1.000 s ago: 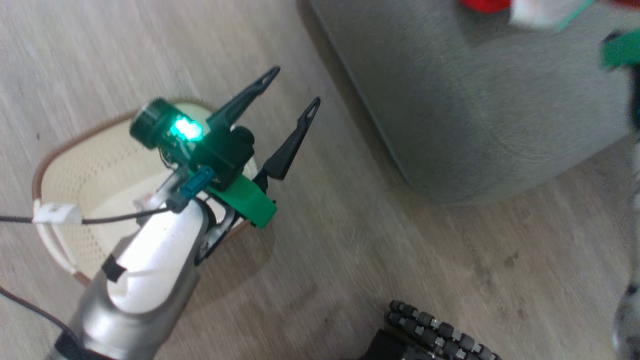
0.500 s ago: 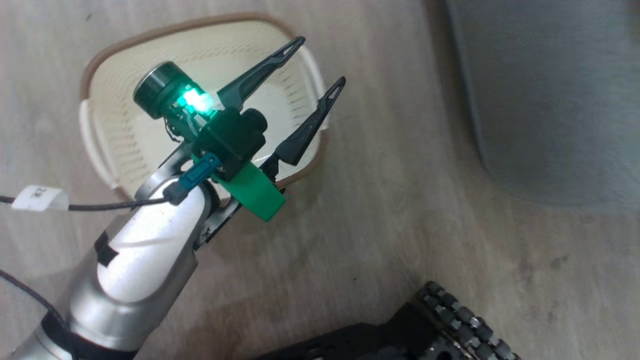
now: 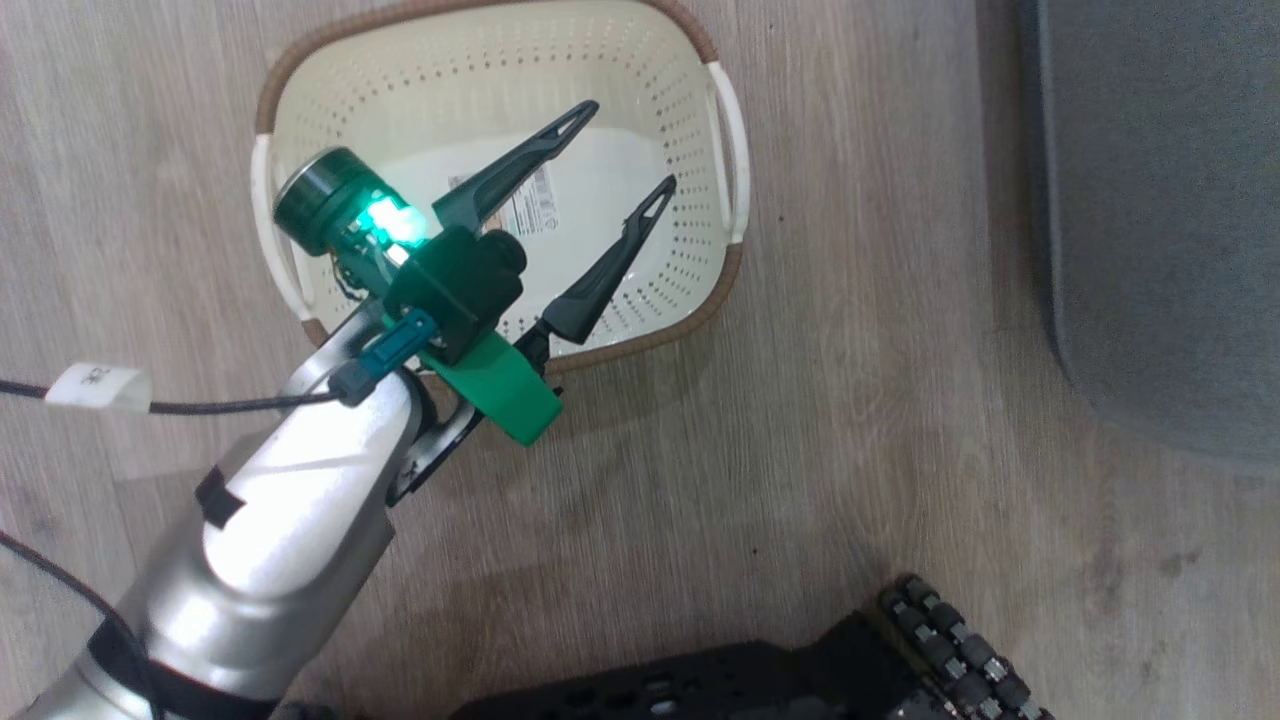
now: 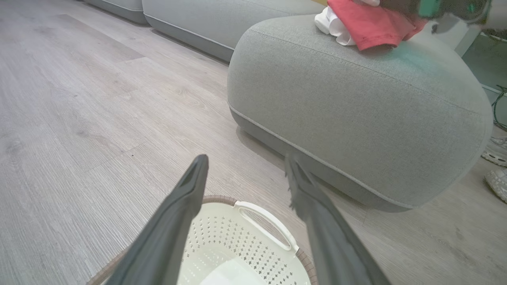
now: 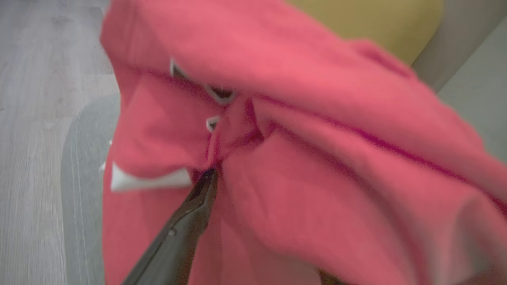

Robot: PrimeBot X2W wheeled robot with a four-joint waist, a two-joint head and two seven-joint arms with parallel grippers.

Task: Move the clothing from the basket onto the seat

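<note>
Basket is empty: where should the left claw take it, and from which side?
Probably the white handle on the side of the basket toward the seat. It is a thin loop with a slot under it, so the open left claw could drop from above, one finger through the slot, one outside.

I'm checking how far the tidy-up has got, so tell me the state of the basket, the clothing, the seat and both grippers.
basket: upright on the floor, empty.
clothing: heaped on the seat.
seat: clothing on its top.
left gripper: fingers spread, empty, over the basket.
right gripper: one finger against the red cloth; open.
</note>
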